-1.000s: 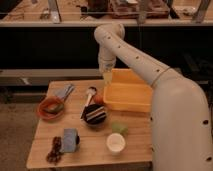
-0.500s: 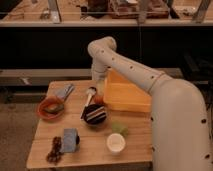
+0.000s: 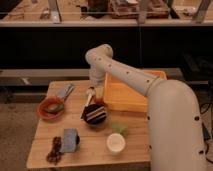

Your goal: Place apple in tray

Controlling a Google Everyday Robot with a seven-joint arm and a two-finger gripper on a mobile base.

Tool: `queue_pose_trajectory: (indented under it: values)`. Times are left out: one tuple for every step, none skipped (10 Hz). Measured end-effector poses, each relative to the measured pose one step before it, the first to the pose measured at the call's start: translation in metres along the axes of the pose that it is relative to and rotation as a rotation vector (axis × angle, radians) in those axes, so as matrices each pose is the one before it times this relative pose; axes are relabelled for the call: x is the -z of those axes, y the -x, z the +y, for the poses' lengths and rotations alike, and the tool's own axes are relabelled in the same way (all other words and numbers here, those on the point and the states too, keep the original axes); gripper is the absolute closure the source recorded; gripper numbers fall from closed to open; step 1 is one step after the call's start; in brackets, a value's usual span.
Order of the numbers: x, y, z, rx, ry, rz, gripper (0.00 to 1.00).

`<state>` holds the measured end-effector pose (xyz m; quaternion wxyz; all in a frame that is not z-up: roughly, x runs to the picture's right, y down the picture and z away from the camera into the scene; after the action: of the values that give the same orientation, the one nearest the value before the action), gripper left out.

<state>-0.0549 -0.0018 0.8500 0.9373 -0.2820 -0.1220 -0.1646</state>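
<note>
Gripper [image 3: 93, 94] well above table, just outside tray [image 3: 127, 98] end wall. Apple [image 3: 99, 92] below gripper. Whether clenched on apple: cannot tell. Tray just beyond apple.

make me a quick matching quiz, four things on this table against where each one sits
Things: 1 tray; 2 white cup; 3 orange-red bowl; 4 gripper
Places: a left end of the table as pictured; b just beside the tray's left wall, over the table; c back right of the table; d near the table's front edge
Pairs: 1-c, 2-d, 3-a, 4-b
</note>
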Motion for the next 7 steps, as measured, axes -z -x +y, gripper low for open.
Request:
queue_pose_trajectory:
  values:
    - [-0.00350,0.00122,-0.00245,0.01629,-0.00578,0.02917,0.37]
    - [-0.00071,0.00731,-0.00003,0.01677,0.00153,0.00960,0.37]
    - [-0.00115,0.00091,0.00057,0.00821,0.00088,0.01263,0.37]
    - [-0.00088,0.00146,0.00108,0.00678,0.00152,0.00843,0.37]
    - [-0.00169,0.00364,0.00046,0.01200,0.00581,0.01895,0.37]
    - [-0.00231,0.00418,-0.00116,0.00647,0.00903,0.01355,0.37]
    - [-0.00346,0.00217,-0.00074,0.00256,0.01701,0.01646,0.37]
